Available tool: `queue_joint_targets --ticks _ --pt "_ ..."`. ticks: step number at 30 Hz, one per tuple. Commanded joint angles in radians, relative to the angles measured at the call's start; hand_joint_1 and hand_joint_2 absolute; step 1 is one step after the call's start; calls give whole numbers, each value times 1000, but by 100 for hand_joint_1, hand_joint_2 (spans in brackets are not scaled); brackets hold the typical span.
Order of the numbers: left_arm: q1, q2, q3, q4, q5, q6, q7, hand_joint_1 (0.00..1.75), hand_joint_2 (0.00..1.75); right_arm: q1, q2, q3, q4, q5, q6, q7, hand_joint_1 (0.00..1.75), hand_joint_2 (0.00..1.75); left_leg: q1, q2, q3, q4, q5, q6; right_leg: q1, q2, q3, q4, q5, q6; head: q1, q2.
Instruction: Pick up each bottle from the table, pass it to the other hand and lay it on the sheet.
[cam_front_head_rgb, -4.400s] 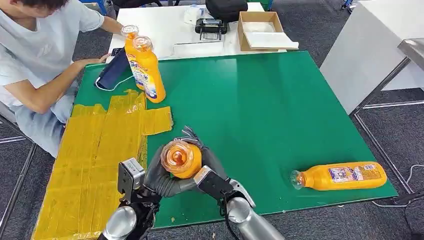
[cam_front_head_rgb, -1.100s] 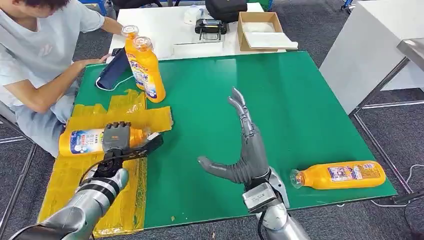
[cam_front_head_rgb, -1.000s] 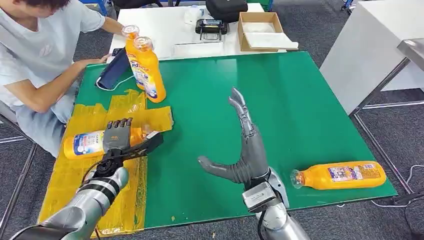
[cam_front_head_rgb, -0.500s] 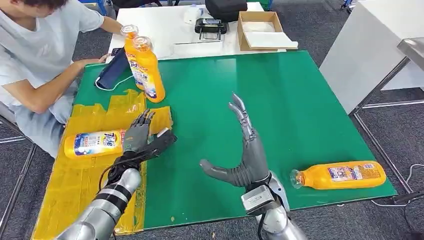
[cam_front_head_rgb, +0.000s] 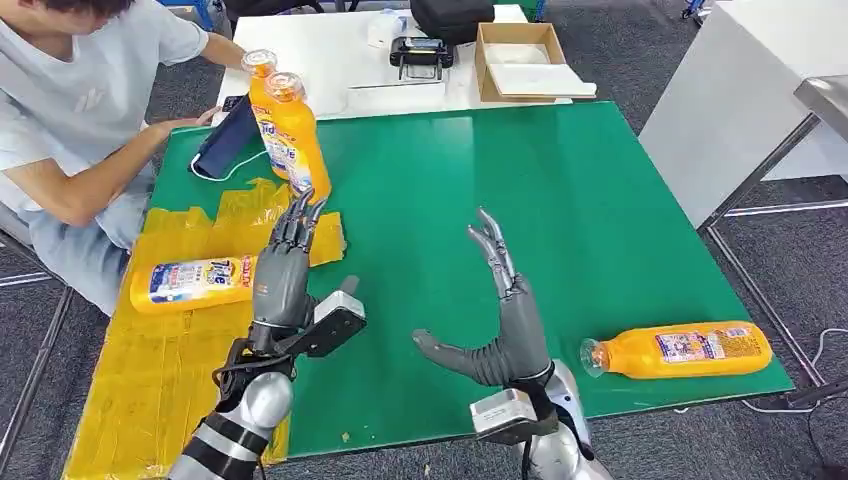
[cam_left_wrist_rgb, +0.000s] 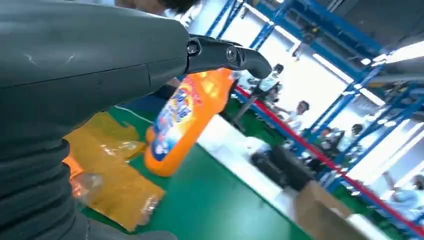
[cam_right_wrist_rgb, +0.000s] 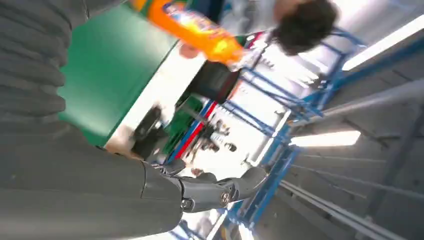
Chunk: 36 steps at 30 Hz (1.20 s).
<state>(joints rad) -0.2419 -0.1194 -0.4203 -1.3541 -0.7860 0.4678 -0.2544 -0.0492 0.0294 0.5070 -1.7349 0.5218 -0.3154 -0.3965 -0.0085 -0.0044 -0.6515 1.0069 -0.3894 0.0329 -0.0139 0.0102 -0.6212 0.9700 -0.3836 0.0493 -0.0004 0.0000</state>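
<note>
Left hand (cam_front_head_rgb: 285, 275) has released and lifted, fingers apart; smooth orange plastic bottle (cam_front_head_rgb: 192, 283) lies beside it on crinkled yellow sheet (cam_front_head_rgb: 170, 350). Right hand (cam_front_head_rgb: 505, 320) remains spread.

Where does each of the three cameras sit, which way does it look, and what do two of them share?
Head view: high on the body, looking forward and down at the green table; left robot hand and right robot hand rise open from below.
Left wrist view: behind the left robot hand, facing the upright orange bottle beside the yellow sheet.
Right wrist view: behind the right robot hand, looking across the table toward the ceiling.
Shared: head and left wrist views both show the upright bottle and sheet.
</note>
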Motion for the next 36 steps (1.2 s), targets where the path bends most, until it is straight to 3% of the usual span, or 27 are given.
queue_joint_targets --ticks 1,13,15,17,21,23,29,36 --pt "158 78 -36 -221 172 -153 -19 0 175 48 -153 -42 64 328 -2 153 0 175 1 1 6 -2 -2 -2 1 0 6 -3 -1 -1 0 0" --pt "147 71 -30 -210 173 -159 -21 0 175 43 -144 -39 61 331 -3 152 0 175 1 0 2 0 -1 -2 1 -1 2 -1 -1 -1 0 0" --pt "147 71 -30 -210 173 -159 -21 0 175 43 -144 -39 61 331 -3 152 0 175 1 1 7 0 -4 -3 1 -1 7 0 -3 -3 0 0" --pt "186 71 -7 -227 237 -221 -8 0 175 76 -186 -63 60 423 30 239 0 175 1 0 4 0 -2 -2 1 -1 4 -1 -2 -1 0 0" --pt "256 80 49 -224 425 -377 -1 0 175 176 -299 -166 52 478 53 290 0 175 0 -2 4 -2 -2 -1 0 -2 5 -2 -2 -1 0 0" --pt "266 82 69 -202 521 -455 1 0 175 198 -346 -203 70 485 71 300 0 175 0 -3 5 -2 -3 -1 0 -4 6 -2 -3 -1 0 0" --pt "283 66 88 -144 577 -496 5 0 175 234 -445 -326 110 415 140 351 0 175 -2 -3 6 -1 -6 0 -2 -3 7 -2 -4 0 0 0" --pt "271 60 69 -127 573 -502 7 0 175 226 -425 -468 211 378 201 330 0 175 -3 -2 3 -1 -4 1 -2 -2 4 -2 -2 1 0 0"
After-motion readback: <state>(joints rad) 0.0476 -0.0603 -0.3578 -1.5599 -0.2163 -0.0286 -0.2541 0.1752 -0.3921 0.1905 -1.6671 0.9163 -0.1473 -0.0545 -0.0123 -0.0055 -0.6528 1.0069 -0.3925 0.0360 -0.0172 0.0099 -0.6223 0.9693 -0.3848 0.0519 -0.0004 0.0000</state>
